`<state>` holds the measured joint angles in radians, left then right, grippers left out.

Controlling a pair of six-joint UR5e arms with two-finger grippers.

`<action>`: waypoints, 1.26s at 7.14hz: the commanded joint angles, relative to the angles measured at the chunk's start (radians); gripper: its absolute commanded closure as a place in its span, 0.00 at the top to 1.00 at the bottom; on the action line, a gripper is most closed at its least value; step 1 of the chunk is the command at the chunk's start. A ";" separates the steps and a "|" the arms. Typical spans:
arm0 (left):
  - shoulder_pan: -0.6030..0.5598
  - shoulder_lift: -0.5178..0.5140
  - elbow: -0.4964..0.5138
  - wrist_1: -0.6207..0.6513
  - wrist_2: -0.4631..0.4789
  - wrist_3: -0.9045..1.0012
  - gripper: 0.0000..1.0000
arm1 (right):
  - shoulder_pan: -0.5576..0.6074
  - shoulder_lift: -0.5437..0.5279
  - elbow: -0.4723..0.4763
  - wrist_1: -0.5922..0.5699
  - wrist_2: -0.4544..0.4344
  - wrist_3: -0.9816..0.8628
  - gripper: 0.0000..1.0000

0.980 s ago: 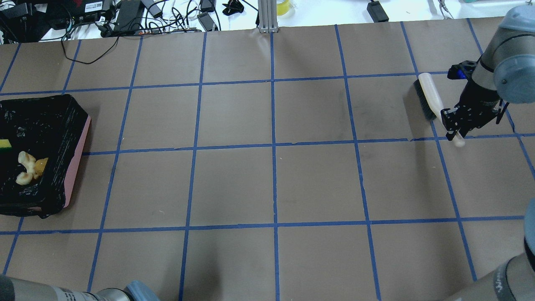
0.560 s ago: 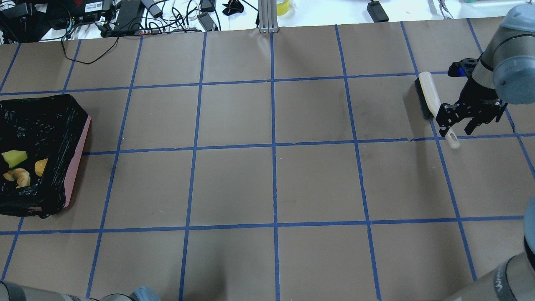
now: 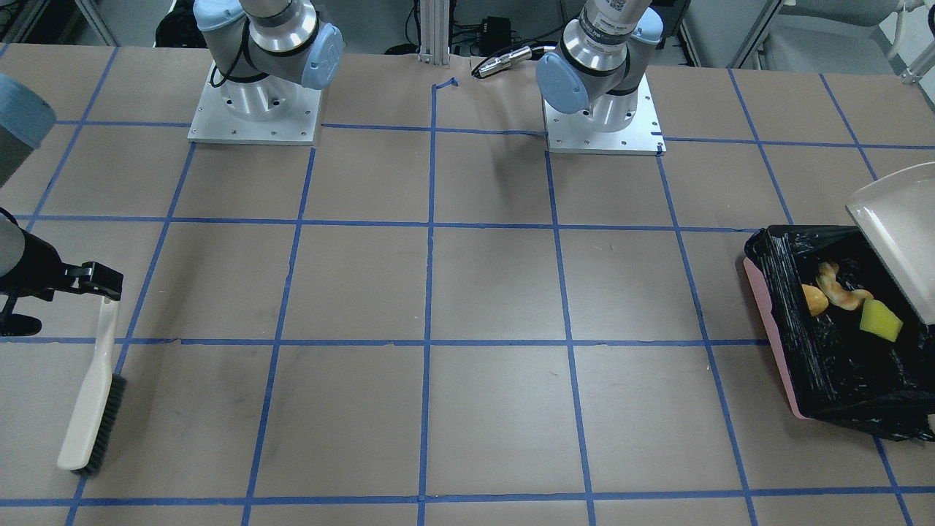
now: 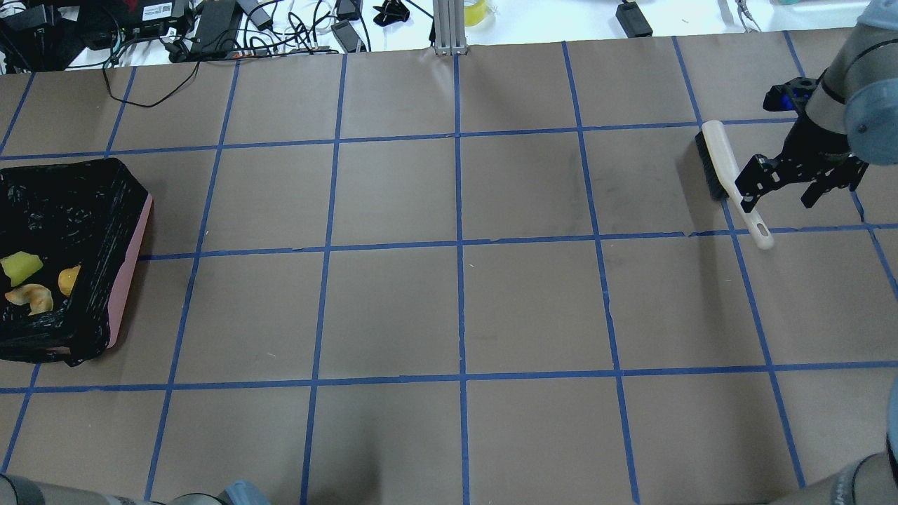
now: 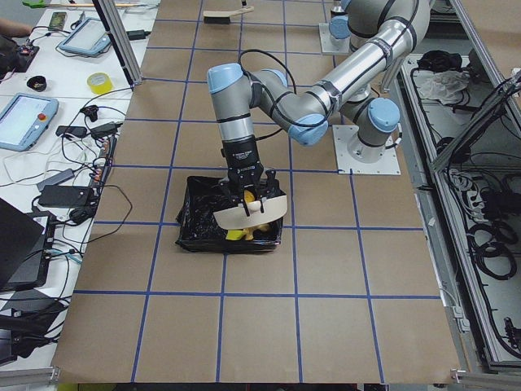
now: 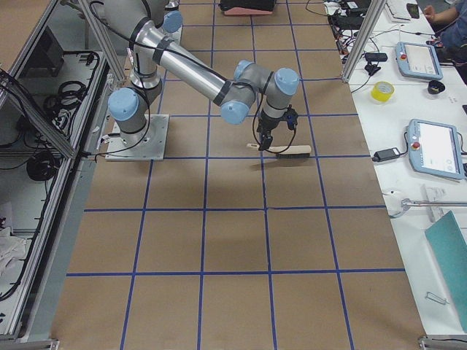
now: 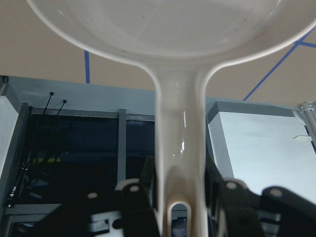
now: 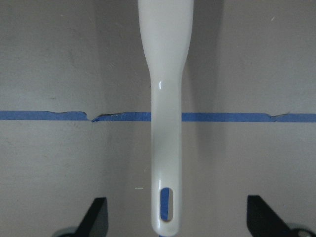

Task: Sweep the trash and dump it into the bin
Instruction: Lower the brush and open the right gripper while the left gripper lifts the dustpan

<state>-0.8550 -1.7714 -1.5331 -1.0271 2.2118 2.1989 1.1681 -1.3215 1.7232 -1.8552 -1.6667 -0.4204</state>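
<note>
The potato lump, croissant and yellow-green sponge wedge lie inside the pink bin with its black liner; they also show in the front view, where the bin is at the right. My left gripper is shut on the handle of the cream dustpan, held tilted above the bin; the pan looks empty. My right gripper is open, its fingers well apart on either side of the handle of the brush, which lies on the table.
The brush lies at the table's far right, bristles facing left. Cables and power bricks sit beyond the table's far edge. A metal post stands at the far middle.
My right gripper opened, let go of the brush handle and drew back slightly. The three trash items shifted and came to rest in the bin.
</note>
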 commanded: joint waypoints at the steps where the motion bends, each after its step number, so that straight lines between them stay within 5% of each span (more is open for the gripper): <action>1: -0.006 0.039 0.022 -0.121 -0.284 0.030 0.00 | 0.024 -0.188 -0.016 0.126 0.051 0.015 1.00; 3: -0.068 0.046 0.004 -0.197 -0.497 0.033 0.00 | 0.137 -0.280 -0.023 0.201 0.045 0.171 1.00; 9: -0.387 -0.132 0.013 -0.176 -0.710 -0.168 0.00 | 0.262 -0.364 -0.050 0.238 0.085 0.334 1.00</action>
<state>-1.1996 -1.8537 -1.5235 -1.2099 1.5407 2.1147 1.4224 -1.6800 1.6764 -1.6177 -1.5930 -0.0945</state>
